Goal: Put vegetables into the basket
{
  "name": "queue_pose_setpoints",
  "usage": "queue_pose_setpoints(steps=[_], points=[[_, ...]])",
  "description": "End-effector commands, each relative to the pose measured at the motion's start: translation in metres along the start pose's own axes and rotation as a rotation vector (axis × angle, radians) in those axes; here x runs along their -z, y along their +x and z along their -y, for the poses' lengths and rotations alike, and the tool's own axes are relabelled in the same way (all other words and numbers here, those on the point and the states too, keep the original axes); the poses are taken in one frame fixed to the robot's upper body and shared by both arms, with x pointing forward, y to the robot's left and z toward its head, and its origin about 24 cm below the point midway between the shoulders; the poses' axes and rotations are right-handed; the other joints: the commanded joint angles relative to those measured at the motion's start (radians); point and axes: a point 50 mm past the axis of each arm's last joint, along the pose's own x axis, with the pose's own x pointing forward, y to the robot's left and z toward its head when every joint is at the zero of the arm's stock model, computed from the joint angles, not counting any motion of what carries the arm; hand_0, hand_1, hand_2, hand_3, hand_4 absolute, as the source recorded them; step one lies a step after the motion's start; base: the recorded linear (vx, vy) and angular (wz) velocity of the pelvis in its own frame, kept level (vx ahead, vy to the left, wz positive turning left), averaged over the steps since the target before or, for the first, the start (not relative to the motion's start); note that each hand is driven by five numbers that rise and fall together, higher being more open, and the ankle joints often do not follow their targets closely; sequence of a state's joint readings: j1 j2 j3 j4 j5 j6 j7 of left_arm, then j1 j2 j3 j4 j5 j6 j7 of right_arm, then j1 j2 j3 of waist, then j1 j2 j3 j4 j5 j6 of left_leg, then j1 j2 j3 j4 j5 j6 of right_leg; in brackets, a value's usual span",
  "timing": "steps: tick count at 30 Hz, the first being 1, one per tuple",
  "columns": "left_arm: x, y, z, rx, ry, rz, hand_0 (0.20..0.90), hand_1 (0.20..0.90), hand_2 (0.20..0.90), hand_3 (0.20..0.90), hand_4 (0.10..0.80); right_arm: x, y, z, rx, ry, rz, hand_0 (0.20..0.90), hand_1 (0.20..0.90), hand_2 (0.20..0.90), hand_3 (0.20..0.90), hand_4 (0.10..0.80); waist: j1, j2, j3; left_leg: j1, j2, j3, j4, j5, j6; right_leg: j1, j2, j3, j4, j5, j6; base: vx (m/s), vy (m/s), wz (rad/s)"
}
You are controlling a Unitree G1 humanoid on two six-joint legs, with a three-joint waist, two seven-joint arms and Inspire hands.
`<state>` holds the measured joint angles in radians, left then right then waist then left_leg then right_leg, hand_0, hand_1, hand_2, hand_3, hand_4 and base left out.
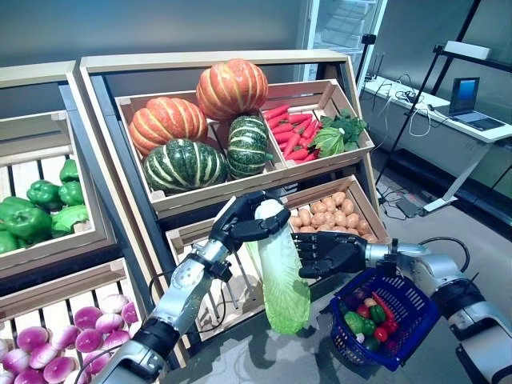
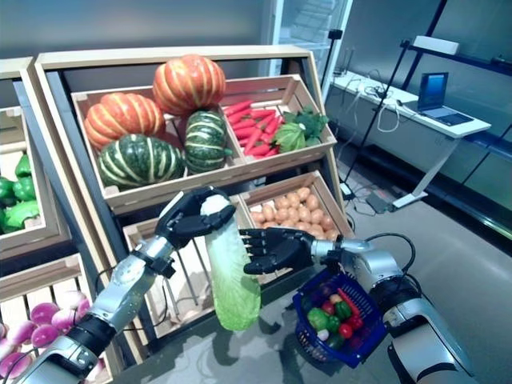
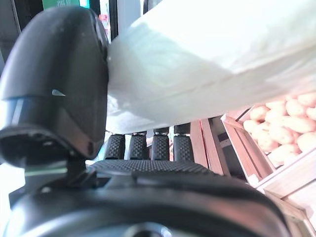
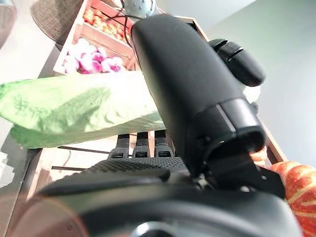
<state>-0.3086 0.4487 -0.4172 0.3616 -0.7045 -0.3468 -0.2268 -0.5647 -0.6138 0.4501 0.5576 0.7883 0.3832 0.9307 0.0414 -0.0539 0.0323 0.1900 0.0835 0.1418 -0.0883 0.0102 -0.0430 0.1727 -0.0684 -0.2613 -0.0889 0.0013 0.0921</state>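
Observation:
My left hand (image 1: 244, 224) is shut on the white base of a long pale-green napa cabbage (image 1: 282, 280), which hangs down in front of the wooden stand. In the left wrist view the fingers (image 3: 148, 145) and thumb curl round the cabbage (image 3: 207, 74). My right hand (image 1: 332, 252) is open, its fingers straight, right beside the cabbage's middle. In the right wrist view the cabbage (image 4: 74, 111) lies across the fingertips. The blue basket (image 1: 416, 298) hangs at the lower right, from my right forearm, with green and red vegetables (image 1: 364, 320) inside.
The wooden stand (image 1: 240, 60) with tilted crates rises directly behind the cabbage. A crate of small brown vegetables (image 1: 328, 212) sits just behind my right hand. A white desk with a laptop (image 1: 468, 100) stands at the far right, with grey floor (image 1: 480, 232) before it.

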Motion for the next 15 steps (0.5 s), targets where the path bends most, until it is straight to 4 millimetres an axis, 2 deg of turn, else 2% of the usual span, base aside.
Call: queue_pose_setpoints(steps=[1, 6, 15], points=[[-0.072, 0.045, 0.021, 0.035, -0.124, 0.421, 0.3, 0.3, 0.3, 0.3, 0.4, -0.024, 0.044, -0.017, -0.1, -0.082, 0.019, 0.9, 0.9, 0.9, 0.9, 0.8, 0.005, -0.011, -0.048, -0.02, -0.081, -0.009, 0.001, -0.106, 0.063, 0.007, 0.03, 0.013, 0.002, -0.064, -0.067, 0.0, 0.0, 0.0], [-0.072, 0.05, 0.035, 0.065, -0.207, 0.437, 0.3, 0.3, 0.3, 0.3, 0.4, -0.014, 0.056, -0.011, 0.001, -0.024, 0.002, 0.9, 0.9, 0.9, 0.9, 0.8, 0.017, -0.007, -0.043, -0.018, -0.082, -0.021, 0.001, -0.107, 0.064, 0.012, 0.029, 0.007, 0.002, -0.065, -0.069, 0.0, -0.001, 0.01], [-0.068, 0.061, 0.065, 0.143, -0.347, 0.41, 0.3, 0.3, 0.3, 0.3, 0.4, -0.013, 0.078, -0.007, 0.126, 0.014, -0.023, 0.9, 0.9, 0.9, 0.9, 0.8, 0.034, -0.002, -0.042, -0.021, -0.086, -0.04, 0.001, -0.107, 0.068, 0.012, 0.028, 0.002, 0.002, -0.063, -0.072, -0.005, -0.001, 0.06]])
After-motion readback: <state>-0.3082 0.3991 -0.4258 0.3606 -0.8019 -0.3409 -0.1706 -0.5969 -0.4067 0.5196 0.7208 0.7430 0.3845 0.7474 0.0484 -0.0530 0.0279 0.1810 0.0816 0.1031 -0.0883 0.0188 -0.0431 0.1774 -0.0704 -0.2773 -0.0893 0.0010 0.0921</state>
